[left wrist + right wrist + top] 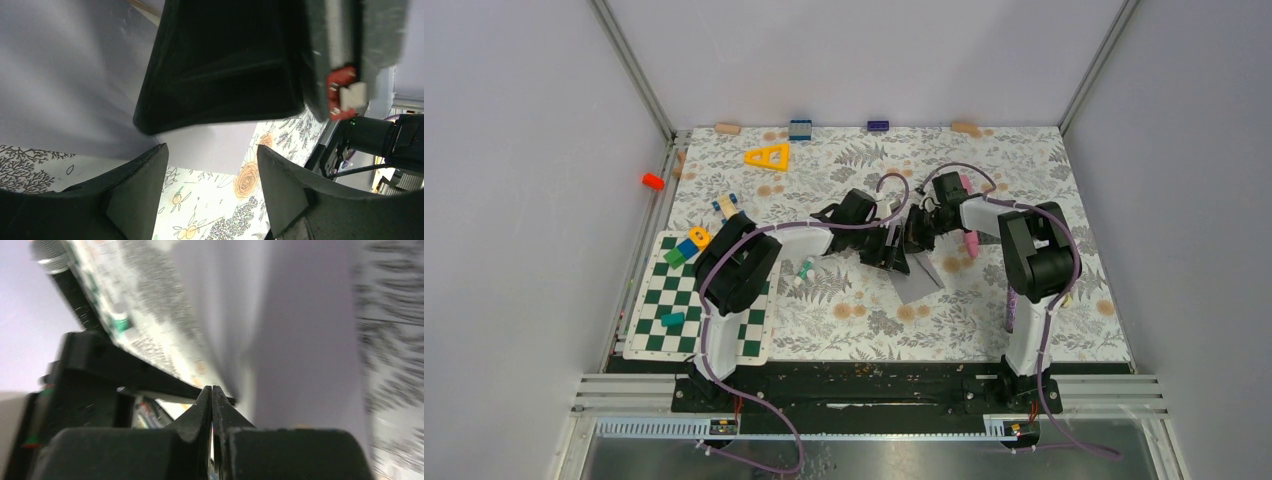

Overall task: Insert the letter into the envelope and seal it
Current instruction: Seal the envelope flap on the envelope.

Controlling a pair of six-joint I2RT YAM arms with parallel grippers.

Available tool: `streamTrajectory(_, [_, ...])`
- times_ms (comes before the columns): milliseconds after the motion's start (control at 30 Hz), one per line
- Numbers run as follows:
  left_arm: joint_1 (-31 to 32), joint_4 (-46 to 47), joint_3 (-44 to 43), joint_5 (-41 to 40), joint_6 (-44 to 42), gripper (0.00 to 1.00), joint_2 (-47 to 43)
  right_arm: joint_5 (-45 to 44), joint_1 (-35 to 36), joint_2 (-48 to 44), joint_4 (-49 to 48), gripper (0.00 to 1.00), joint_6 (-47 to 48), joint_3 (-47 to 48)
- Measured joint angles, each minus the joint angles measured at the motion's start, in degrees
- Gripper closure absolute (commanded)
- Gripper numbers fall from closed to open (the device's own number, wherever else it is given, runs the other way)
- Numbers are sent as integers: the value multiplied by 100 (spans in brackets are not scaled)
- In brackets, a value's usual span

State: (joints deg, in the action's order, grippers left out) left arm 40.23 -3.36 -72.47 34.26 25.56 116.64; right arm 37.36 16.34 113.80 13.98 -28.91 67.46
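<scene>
A flower-patterned surface (1044, 300) fills the floor of a pale-walled enclosure with metal corner posts, and both arms reach from the bottom edge of the overhead view to meet at its middle. The grey envelope (921, 283) lies just below and right of the centre of that view, directly under the two wrists. The left tool (892, 255) is at the envelope's upper left edge. In its own camera its two dark fingers (135, 200) stand well apart with nothing between them. A pale strip of the envelope (207, 145) and the floral cloth show through the gap, and the black body of the other arm fills the upper part of that frame. The right tool (917, 232) sits just above the envelope. In its wrist view its fingertips (212, 402) are clenched tight together, right against the lower edge of the blurred grey sheet (300, 340). Whether any paper is pinched between them cannot be told. At the lower left of the overhead view a green-and-white chessboard (649, 330) carries a few small coloured blocks. A yellow triangle (767, 156) lies in the upper left, and small blocks line the far edge.
</scene>
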Motion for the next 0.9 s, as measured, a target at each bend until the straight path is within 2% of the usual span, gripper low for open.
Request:
streamTrajectory(200, [-9,35,22,39,37,32,0,1093,-20,-52,-977,100,-474,-144])
streamTrajectory(400, [-20,50,33,52,61,32,0,1246,-275,-662,-1469,100,-713,-476])
streamTrajectory(567, [-20,83,52,90,103,32,-2,789,-793,-1609,-1360,100,-380,-514])
streamTrajectory(700, [-20,87,61,98,107,32,-2,-203,-1008,-2293,-682,100,402,-459])
streamTrajectory(900, [-22,87,61,111,129,32,-2,-1108,-979,-2061,409,100,1318,-433])
